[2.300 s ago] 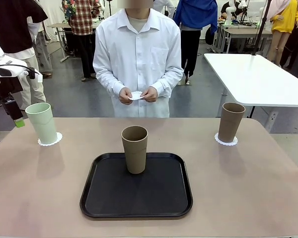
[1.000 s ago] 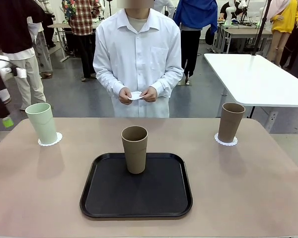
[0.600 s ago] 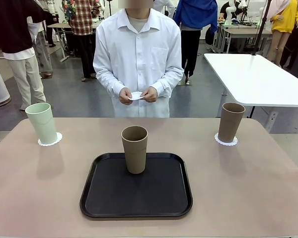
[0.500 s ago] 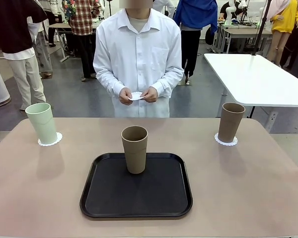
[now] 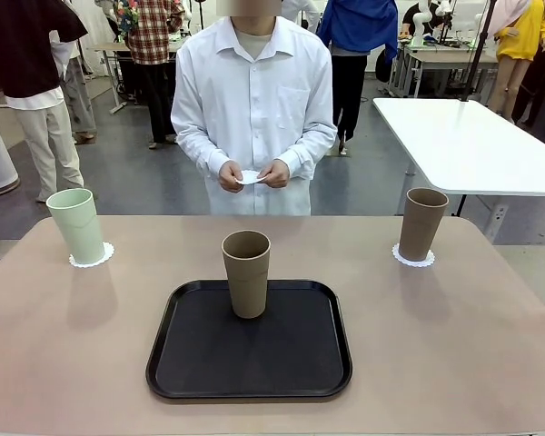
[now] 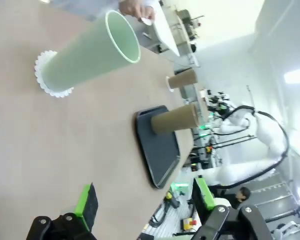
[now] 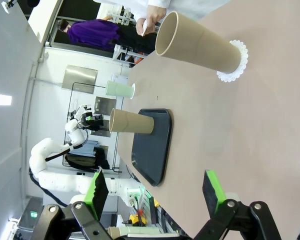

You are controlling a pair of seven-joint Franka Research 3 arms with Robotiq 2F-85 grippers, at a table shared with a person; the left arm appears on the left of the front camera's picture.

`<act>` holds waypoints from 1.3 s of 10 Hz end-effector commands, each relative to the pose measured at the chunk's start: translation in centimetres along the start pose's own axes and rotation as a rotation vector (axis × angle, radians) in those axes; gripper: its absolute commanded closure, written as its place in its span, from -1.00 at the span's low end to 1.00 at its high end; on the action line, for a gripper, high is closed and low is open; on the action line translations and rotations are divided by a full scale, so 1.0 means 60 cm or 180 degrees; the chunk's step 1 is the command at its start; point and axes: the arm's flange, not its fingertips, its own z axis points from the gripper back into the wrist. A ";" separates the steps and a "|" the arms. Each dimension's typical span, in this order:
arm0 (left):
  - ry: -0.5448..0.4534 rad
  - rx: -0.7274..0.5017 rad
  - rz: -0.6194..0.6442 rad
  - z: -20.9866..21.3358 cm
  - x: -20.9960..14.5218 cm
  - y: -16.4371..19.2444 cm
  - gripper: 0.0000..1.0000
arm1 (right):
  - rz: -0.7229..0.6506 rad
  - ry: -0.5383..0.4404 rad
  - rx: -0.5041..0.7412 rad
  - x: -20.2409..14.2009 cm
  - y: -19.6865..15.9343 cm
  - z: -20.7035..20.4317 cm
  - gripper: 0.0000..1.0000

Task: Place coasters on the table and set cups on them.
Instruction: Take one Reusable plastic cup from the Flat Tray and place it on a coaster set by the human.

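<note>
On the beige table, a mint green cup stands on a lacy white coaster at the far left. At the far right, a tan cup stands on another coaster. A second tan cup stands upright in the black tray. The person's hands hold a third coaster at waist height. My left gripper is open and empty, back from the mint cup. My right gripper is open and empty, back from the right tan cup.
The black tray lies at the table's middle, near the front edge. A white table stands behind on the right. Bare tabletop lies between the tray and the person, and on both sides of the tray.
My left arm, earlier beside the mint cup at the picture's left edge, has drawn back out of the front view. The cups, coasters and the person's hands have not moved.
</note>
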 end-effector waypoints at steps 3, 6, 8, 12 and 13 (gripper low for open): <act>0.0144 -0.0518 -0.0023 0.088 0.015 0.013 -1.00 | 0.0010 -0.0036 0.0009 0.002 0.000 -0.003 -1.00; 0.0112 -0.0578 -0.0011 0.112 0.010 0.020 -1.00 | 0.0010 -0.0036 0.0009 0.002 0.000 -0.003 -1.00; 0.0230 -0.0576 -0.0056 0.108 0.014 0.021 -1.00 | 0.0010 -0.0036 0.0009 0.002 0.000 -0.003 -1.00; 0.0100 -0.0553 0.0073 0.112 0.007 0.018 -1.00 | 0.0010 -0.0036 0.0009 0.002 0.000 -0.003 -1.00; 0.0100 -0.0553 0.0073 0.112 0.007 0.018 -1.00 | 0.0010 -0.0036 0.0009 0.002 0.000 -0.003 -1.00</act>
